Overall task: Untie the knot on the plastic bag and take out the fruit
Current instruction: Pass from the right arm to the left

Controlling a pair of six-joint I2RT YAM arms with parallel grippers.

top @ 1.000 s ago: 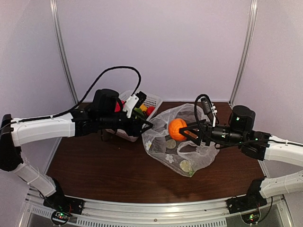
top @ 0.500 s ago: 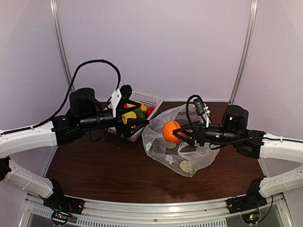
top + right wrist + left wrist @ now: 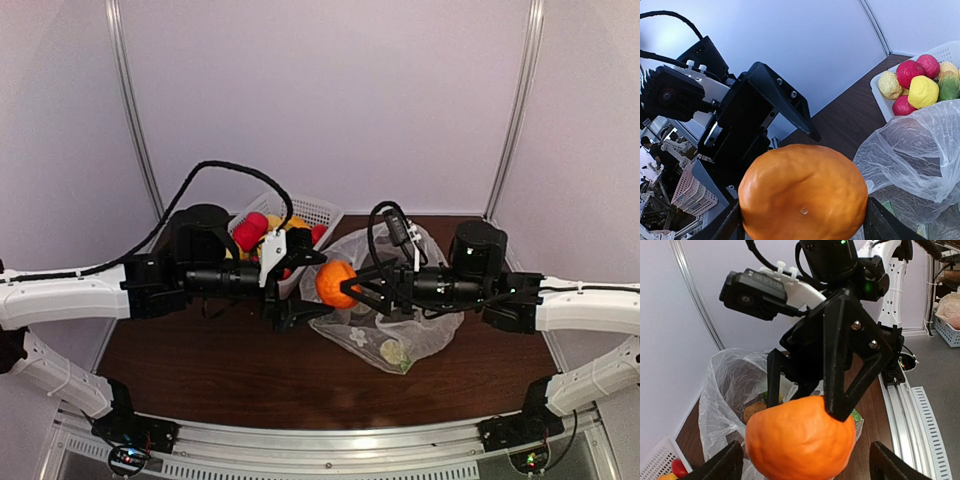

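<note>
Right hand (image 3: 345,285): pinching the orange fruit (image 3: 335,283), one finger on each side of it, held up in the air above the table (image 3: 200,350).
Left hand (image 3: 308,288): spread wide and holding nothing. Its fingers (image 3: 722,465) stand far apart at the two lower corners of its own camera view.
Orange fruit: straight in front of the left hand, level with the gap between its fingers. I cannot tell whether those fingers touch it.
The two hands: facing each other tip to tip, with the orange fruit between them.
Bag (image 3: 400,320): lies on the table under and just behind the right hand, on the far side of the orange fruit from the left hand. It is clear and crinkly, with flower and lime prints, and its mouth stands open toward the left hand.
Brown fruit (image 3: 755,410): inside the bag, below the right hand's fingers and partly hidden by them.
Knot: cannot be made out in any view.
Basket (image 3: 320,212): white lattice, on the table beyond the left hand and beside the bag.
Basket contents: red, yellow and green fruits (image 3: 922,91) piled together.
</note>
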